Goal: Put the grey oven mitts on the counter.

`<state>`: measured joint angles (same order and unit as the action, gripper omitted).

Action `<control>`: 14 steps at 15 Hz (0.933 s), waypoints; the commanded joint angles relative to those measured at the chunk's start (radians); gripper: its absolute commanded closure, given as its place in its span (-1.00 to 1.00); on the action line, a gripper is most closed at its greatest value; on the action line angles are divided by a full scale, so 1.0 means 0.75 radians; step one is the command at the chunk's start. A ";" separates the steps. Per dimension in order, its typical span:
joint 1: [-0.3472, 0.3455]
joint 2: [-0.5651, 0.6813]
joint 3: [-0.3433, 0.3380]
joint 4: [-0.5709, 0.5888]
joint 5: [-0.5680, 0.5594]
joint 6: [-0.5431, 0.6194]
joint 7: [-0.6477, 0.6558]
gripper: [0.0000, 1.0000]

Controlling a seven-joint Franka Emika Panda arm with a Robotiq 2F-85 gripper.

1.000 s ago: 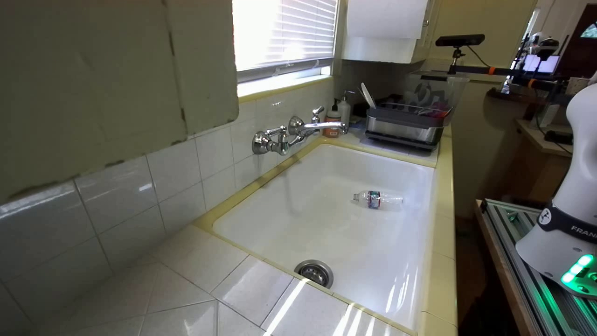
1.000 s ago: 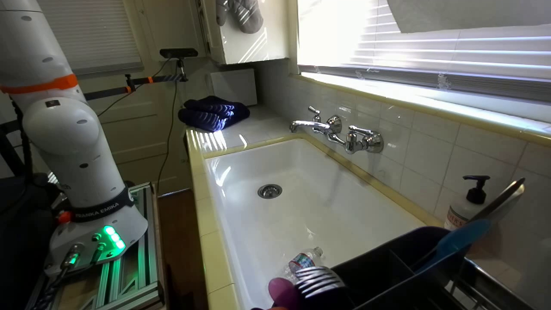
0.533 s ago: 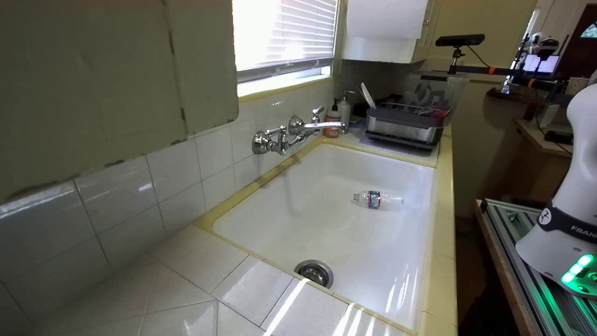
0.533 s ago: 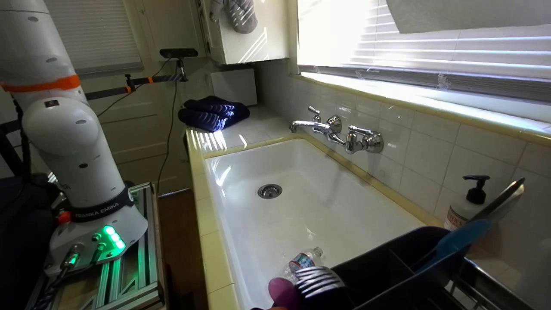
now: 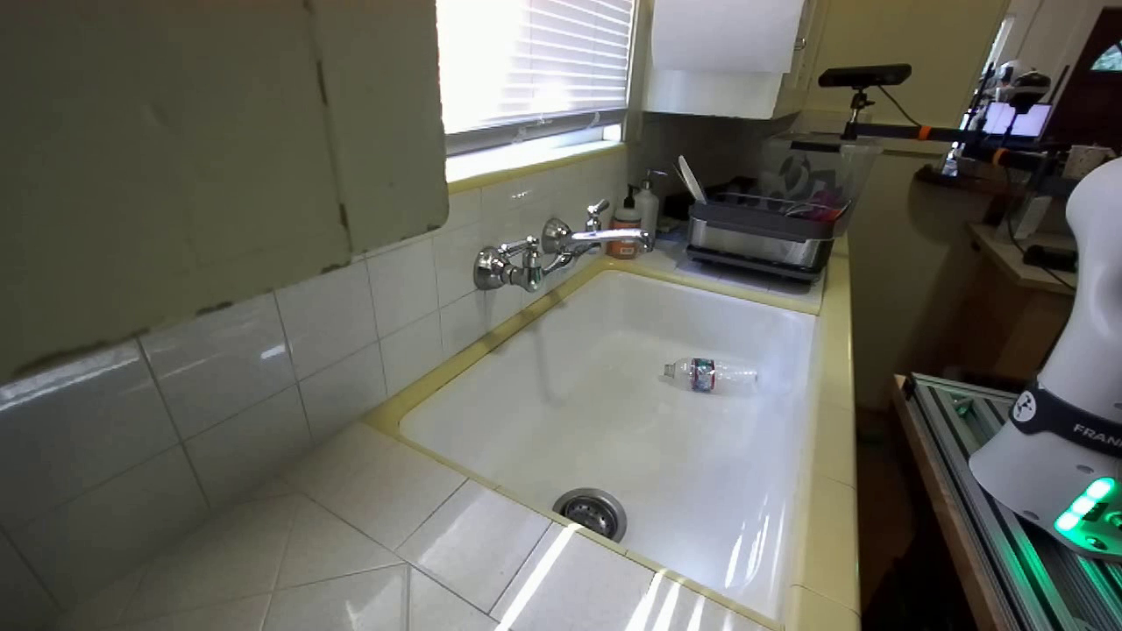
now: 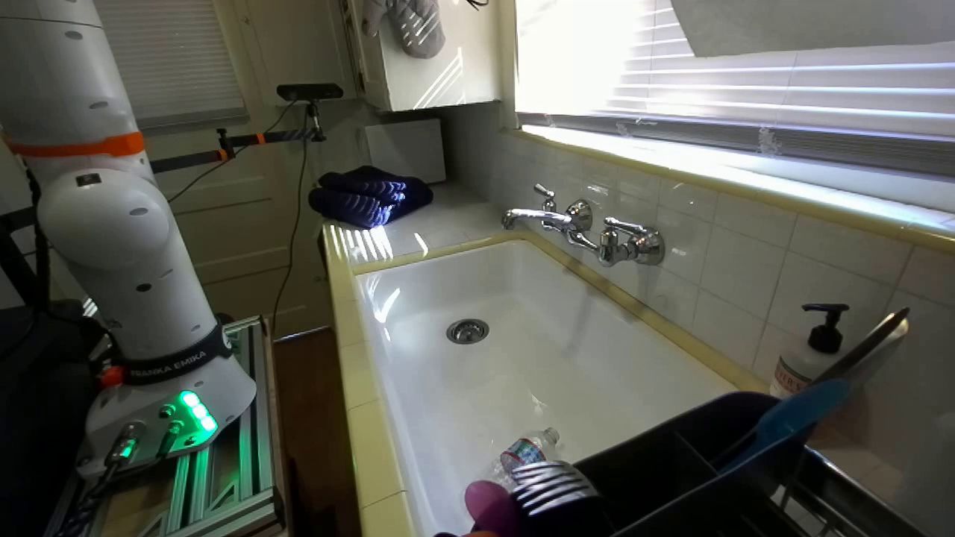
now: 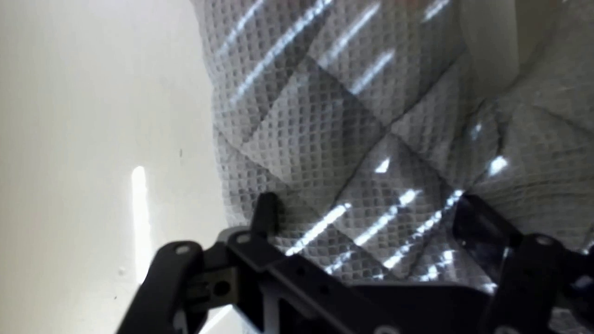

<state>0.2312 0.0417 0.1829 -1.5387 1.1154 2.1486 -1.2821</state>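
Grey oven mitts (image 6: 419, 31) hang against the white cabinet (image 6: 448, 78), above the far end of the tiled surface (image 6: 459, 212), in an exterior view; the top edge of that view cuts them off, so whatever holds them up is out of sight. In the wrist view the jaws stand wide apart over the diamond-quilted fabric (image 7: 320, 139), one of the fingers (image 7: 266, 211) just inside its left edge there and its partner farther right; no grip shows, and whether they touch it I cannot tell. My judgement is that only the reach is done. Left to do: close on the fabric, free it from the cabinet, lower it and let go. A dark folded cloth (image 6: 369, 195) lies on the left part of that far surface, so the mitts would probably best come down to its right, clear of the white sink (image 6: 567, 358) on the near side
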 commanded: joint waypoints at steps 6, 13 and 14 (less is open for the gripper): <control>-0.012 0.037 0.029 0.025 0.019 -0.076 -0.016 0.38; -0.027 -0.002 0.024 0.000 0.049 -0.055 -0.026 0.93; -0.028 -0.010 0.024 -0.003 0.050 -0.050 -0.024 0.97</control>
<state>0.2098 0.0451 0.1854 -1.5327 1.1181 2.1206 -1.2839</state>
